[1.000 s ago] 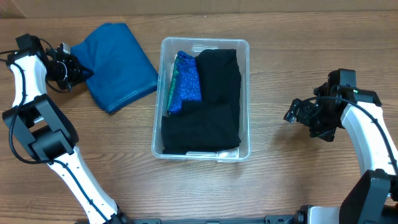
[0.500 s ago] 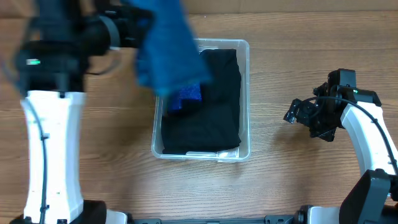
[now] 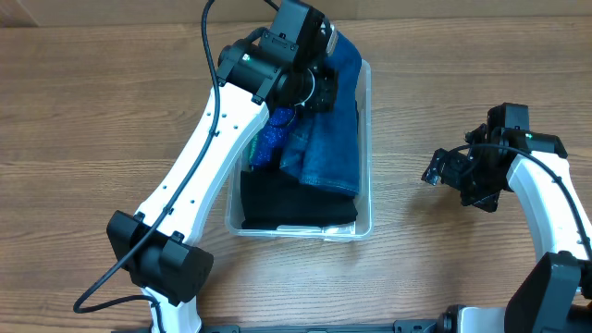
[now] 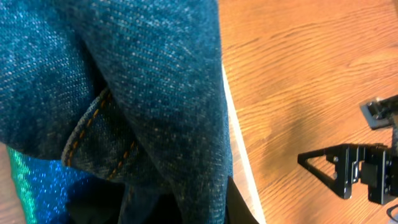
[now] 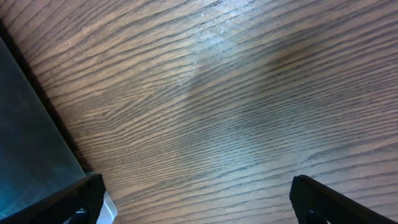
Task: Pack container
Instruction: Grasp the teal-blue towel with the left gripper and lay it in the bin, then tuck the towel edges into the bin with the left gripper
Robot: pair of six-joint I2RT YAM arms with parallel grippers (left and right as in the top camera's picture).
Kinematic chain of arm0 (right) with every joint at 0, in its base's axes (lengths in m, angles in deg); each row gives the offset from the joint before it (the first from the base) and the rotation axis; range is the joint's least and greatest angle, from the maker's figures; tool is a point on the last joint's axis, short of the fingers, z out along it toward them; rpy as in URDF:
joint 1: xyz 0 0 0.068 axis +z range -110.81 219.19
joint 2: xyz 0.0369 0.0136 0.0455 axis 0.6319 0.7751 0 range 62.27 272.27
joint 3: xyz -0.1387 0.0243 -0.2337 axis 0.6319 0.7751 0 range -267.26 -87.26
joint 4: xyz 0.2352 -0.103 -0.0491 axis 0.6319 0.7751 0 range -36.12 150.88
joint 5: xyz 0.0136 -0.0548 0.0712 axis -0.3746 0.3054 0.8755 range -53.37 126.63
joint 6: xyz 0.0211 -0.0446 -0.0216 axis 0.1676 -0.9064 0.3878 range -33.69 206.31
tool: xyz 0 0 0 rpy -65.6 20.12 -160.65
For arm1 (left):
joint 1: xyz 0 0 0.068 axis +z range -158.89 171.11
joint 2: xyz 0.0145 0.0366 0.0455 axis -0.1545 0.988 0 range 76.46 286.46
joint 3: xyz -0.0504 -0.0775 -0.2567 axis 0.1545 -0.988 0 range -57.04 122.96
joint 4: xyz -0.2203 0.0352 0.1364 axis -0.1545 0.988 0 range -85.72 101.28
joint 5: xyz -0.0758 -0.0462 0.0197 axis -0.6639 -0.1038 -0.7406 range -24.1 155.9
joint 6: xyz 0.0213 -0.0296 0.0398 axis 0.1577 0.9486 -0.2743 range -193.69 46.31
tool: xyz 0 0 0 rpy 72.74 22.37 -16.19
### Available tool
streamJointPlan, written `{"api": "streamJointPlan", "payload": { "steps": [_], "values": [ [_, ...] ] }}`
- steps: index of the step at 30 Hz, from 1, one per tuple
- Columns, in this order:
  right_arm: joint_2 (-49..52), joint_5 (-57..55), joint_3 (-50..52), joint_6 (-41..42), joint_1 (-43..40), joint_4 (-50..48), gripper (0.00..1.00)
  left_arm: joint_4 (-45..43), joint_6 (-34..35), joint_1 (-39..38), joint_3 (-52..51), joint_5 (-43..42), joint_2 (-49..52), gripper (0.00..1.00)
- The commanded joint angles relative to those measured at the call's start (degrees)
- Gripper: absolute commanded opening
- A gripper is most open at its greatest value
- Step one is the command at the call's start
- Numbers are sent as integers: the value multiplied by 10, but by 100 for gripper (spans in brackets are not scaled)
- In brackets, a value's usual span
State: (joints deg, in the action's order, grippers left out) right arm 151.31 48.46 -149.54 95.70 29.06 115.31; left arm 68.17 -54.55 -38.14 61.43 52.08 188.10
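For packing, the blue denim [image 3: 329, 148] is draped over the black clothes [image 3: 296, 202] in the clear container [image 3: 367, 190] at the middle of the table [image 3: 102, 120] by the left gripper [image 3: 314, 89], which is closed on the cloth, while the right gripper [image 3: 440, 170] is parked aside, spread and empty.

Both arms are white shells broken up by black joints. The left arm [image 3: 199, 157] has one long white link and a boxy black block near seven o'clock. Thin black cables [image 3: 209, 42] trail from it at twelve and seven. The right arm [image 3: 546, 199], at three o'clock, carries a tiny green light on its black wrist. The right gripper [image 3: 437, 168] is matte black and angular, with triangular cut-outs.
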Motion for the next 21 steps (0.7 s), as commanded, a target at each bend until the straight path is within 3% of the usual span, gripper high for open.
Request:
{"api": "streamJointPlan", "payload": {
  "steps": [1,4,9,10,13,16,18,21],
  "values": [
    [-3,2,-2,-2,-1,-3,100,54,-14,7,13,79,1,4],
    [-3,2,-2,-2,-1,-3,100,154,-13,46,13,278,-1,16],
    [-3,2,-2,-2,-1,-3,100,165,-21,86,25,408,-8,19],
    [-3,2,-2,-2,-1,-5,100,142,-32,85,39,408,-12,23],
    [-3,2,-2,-3,-1,-6,100,125,-51,74,74,384,-17,16],
    [-3,2,-2,-4,-1,-7,100,106,-91,55,120,268,-18,11],
    [-3,2,-2,-4,-1,-7,100,107,-93,38,160,219,-19,4],
    [-3,2,-2,-4,-1,-7,100,109,-73,3,215,150,-21,4]
  ]
}}
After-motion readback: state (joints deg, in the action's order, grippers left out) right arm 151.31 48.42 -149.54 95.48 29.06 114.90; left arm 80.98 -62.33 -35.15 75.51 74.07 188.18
